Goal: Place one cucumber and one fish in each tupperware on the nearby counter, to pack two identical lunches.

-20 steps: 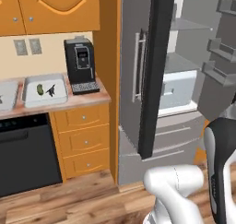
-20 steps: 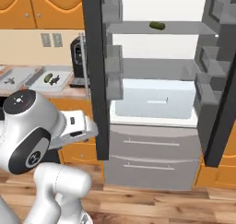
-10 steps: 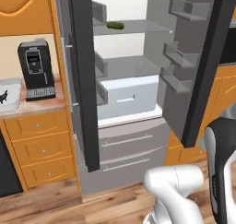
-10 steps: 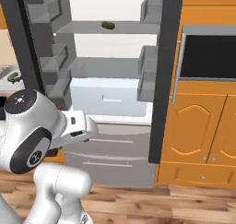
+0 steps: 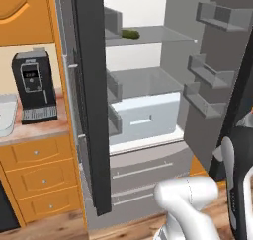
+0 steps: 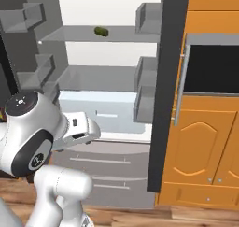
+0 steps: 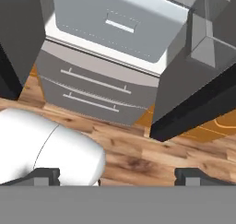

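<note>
1. Cucumber [image 5: 130,33] is lying on the upper glass shelf [image 5: 148,36] of the open fridge [image 5: 143,86], near the top centre of the left base view; in the right base view the same dark green piece [image 6: 101,31] is sitting near the top, left of centre.
2. Worktop [image 5: 34,128] is showing at the left edge of the left base view, with a black coffee machine [image 5: 33,86] standing on it.
3. Tupperware [image 5: 6,115] is peeking in at the far left edge of that view, just beside the coffee machine; its contents are cut off by the frame.
4. Tool [image 7: 118,177] is pointing down at the wooden floor [image 7: 138,158] in front of the fridge's lower drawers [image 7: 92,89]; its two dark tips are standing far apart at the bottom of the hand view, with nothing between them.
5. Fridge doors are standing wide open, one dark door [image 5: 91,100] filling the centre left of the left base view, the other [image 6: 165,90] running down the centre right of the right base view.
6. Pale crisper drawer [image 5: 146,118] is sitting under the lower shelf, at mid frame.
7. Orange cabinets [image 6: 205,146] and a dark built-in oven [image 6: 212,67] are occupying the right side of the right base view.
</note>
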You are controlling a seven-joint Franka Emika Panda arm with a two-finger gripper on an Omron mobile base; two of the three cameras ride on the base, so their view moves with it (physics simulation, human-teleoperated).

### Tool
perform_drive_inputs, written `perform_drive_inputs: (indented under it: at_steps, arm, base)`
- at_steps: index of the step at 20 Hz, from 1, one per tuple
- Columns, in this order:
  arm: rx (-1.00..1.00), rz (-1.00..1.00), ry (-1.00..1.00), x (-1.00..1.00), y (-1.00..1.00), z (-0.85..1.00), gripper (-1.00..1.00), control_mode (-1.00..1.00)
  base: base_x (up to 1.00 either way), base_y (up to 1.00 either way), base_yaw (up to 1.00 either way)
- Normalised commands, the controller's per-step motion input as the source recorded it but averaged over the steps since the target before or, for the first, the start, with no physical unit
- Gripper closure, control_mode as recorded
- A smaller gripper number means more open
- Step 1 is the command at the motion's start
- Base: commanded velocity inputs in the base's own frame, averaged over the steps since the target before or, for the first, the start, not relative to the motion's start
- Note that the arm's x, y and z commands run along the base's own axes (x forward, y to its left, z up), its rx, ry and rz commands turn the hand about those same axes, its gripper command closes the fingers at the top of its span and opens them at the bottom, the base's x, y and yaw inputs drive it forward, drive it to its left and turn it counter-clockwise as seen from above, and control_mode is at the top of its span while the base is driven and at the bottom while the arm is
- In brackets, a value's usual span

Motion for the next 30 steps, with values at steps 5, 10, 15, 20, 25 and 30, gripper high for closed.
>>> perform_drive_inputs:
  at_steps: [5, 10, 15, 20, 25, 30]
  arm:
    - [0.0, 0.0, 0.0, 0.0, 0.0, 0.0, -1.0, 1.0]
    - [0.0, 0.0, 0.0, 0.0, 0.0, 0.0, -1.0, 1.0]
    - [0.0, 0.0, 0.0, 0.0, 0.0, 0.0, -1.0, 1.0]
    - [0.0, 0.09, 0.0, 0.27, 0.0, 0.0, -1.0, -1.0]
    - [0.0, 0.05, -0.04, 0.44, 0.09, 0.07, -1.0, -1.0]
    - [0.0, -0.04, -0.04, 0.34, 0.4, 0.51, -1.0, -1.0]
  base:
    - [0.93, 0.3, 0.0]
    - [0.76, -0.05, 0.02]
    - [0.64, -0.05, 0.06]
    - [0.19, 0.0, 0.05]
    - [0.0, 0.0, 0.0]
    - [0.0, 0.0, 0.0]
